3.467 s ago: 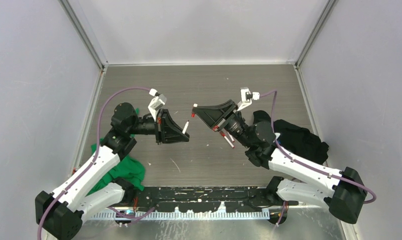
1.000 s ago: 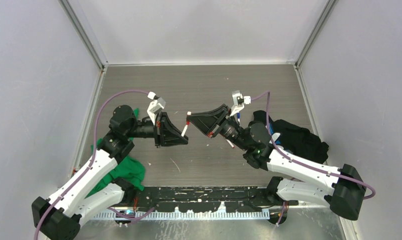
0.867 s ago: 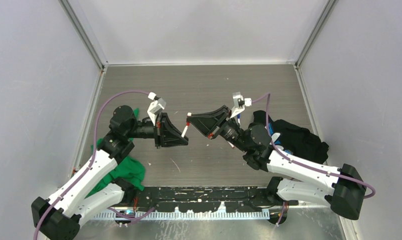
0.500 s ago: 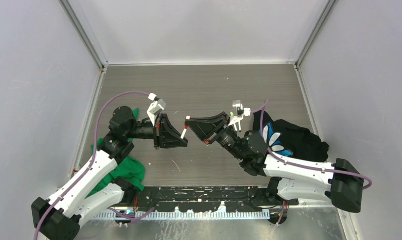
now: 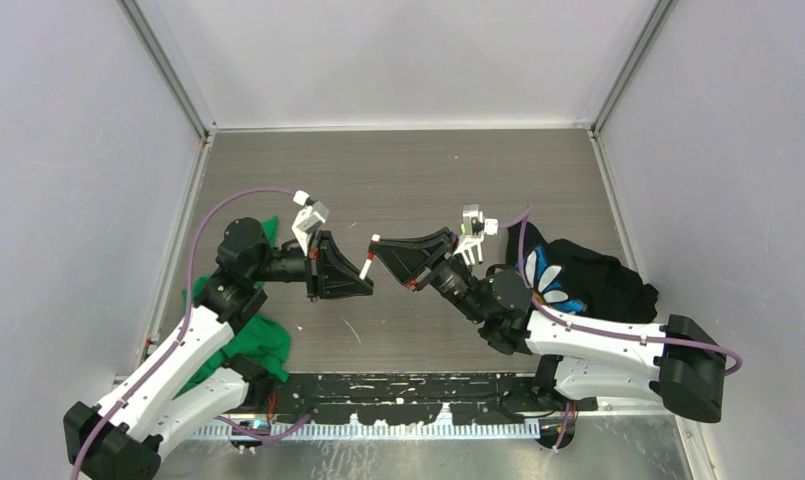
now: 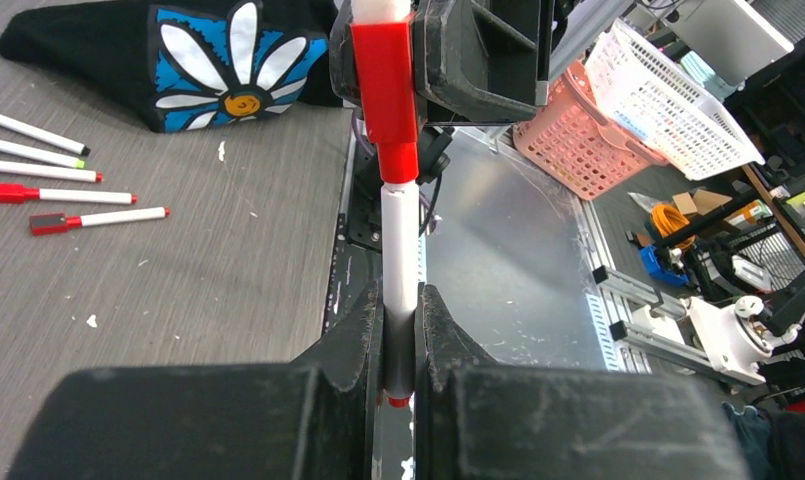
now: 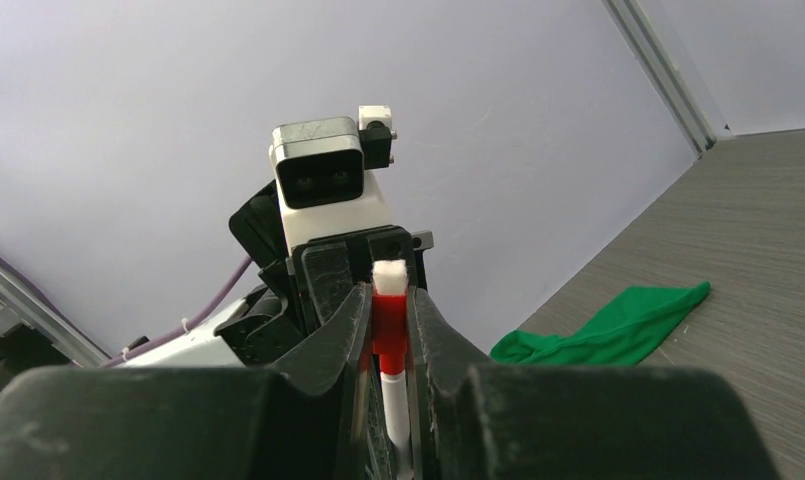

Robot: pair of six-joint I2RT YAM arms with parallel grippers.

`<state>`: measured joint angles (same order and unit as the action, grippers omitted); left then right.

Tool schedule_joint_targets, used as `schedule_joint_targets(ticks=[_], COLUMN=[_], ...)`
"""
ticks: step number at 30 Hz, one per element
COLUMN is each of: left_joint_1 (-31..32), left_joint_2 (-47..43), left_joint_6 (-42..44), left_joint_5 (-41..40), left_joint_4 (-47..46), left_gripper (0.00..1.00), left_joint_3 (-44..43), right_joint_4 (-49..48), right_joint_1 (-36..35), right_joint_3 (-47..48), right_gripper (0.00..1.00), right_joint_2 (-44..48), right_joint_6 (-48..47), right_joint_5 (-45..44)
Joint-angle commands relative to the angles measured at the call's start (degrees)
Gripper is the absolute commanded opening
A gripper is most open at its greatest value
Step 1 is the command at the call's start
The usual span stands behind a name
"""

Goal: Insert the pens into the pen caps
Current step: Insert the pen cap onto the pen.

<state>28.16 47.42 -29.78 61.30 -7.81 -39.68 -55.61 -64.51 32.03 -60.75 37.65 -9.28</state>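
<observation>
My left gripper (image 5: 361,276) (image 6: 399,345) is shut on the lower end of a white pen (image 5: 366,264) (image 6: 399,240), held in the air over the table's middle. The pen's top end sits inside a red pen cap (image 5: 374,242) (image 6: 386,85) (image 7: 389,320). My right gripper (image 5: 382,246) (image 7: 389,330) is shut on that cap from the opposite side. The white barrel (image 7: 397,405) runs down between the right fingers. Several other pens lie on the table, some capped red (image 6: 58,192) (image 6: 98,218) and two capped blue (image 6: 33,130).
A black cloth with a daisy print (image 5: 578,275) (image 6: 218,60) lies at the right, beside my right arm. A green cloth (image 5: 248,340) (image 7: 608,330) lies at the left by my left arm. Pink (image 6: 578,140) and white (image 6: 668,100) baskets stand beyond the table's near edge.
Both arms drew closer together and slightly toward the near edge. The red cap came down onto the pen's end. The right arm's shift uncovered the daisy print.
</observation>
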Motion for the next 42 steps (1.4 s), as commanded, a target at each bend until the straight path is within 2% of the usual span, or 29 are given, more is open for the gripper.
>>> schedule_joint_targets(ticks=[1, 7, 16, 24, 28, 35, 42], left_joint_1=[-2.03, -2.70, -3.71, -3.79, -3.99, -4.49, -4.93], left_joint_2=[-1.60, -1.63, -0.07, -1.10, -2.11, -2.29, -2.11], left_joint_6=[-0.98, -2.78, -3.32, -3.53, -3.45, -3.79, -3.88], left_joint_5=[-7.06, -6.00, -5.89, -3.75, -4.20, -4.70, -5.05], left_joint_4=[-7.68, -9.98, -9.77, -11.81, -12.40, -12.97, -13.17], left_gripper=[0.00, 0.00, 0.00, 0.00, 0.00, 0.00, 0.00], left_joint_3=[-1.55, -1.23, -1.65, -1.54, -1.13, -0.92, -0.84], right_joint_4=[9.84, 7.95, 5.36, 10.14, 14.51, 16.26, 16.17], right_joint_1=[-3.90, -5.63, -8.93, -9.49, -9.45, -11.26, -14.47], right_joint_3=[-0.70, -4.32, -6.72, -5.89, -7.37, -11.54, -11.16], right_gripper=[0.01, 0.01, 0.01, 0.01, 0.01, 0.01, 0.01], right_joint_2=[-1.62, -1.62, -2.61, -4.24, -3.98, -4.05, -9.55], right_joint_6=[1.85, 1.29, 2.18, 1.79, 2.48, 3.02, 3.84], right_joint_5=[6.61, 10.41, 7.35, 15.15, 16.50, 16.93, 17.70])
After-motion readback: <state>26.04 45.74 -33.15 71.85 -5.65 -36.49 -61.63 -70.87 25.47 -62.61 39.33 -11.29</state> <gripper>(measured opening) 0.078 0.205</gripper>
